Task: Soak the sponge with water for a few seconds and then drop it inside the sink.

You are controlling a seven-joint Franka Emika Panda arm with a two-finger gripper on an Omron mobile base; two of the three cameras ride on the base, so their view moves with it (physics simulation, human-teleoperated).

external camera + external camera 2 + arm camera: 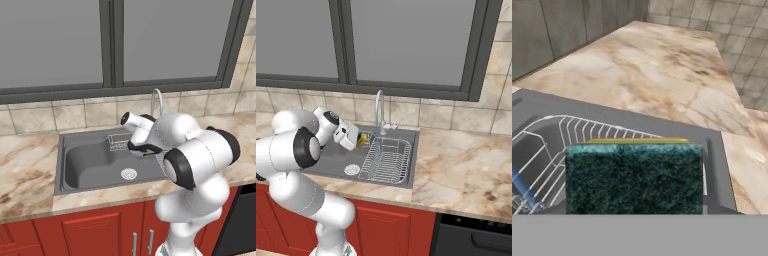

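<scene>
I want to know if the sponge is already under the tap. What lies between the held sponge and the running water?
In the right base view only bare air over the sink separates the sponge from the water; they're near each other, apparently not touching.

The sponge (pixel 634 177), a small block with a yellow body and a dark green scrub layer, is held up above the sink (pixel 331 162), clear of its floor and just left of the wire rack, as the right base view shows. Its green face fills the front of the hand view, with a yellow edge along the top. The water (pixel 377 137) falls as a thin pale blue stream from the curved faucet onto the rack, near the sponge. The sink is a dark grey basin with a round silver drain, set into the counter.
</scene>
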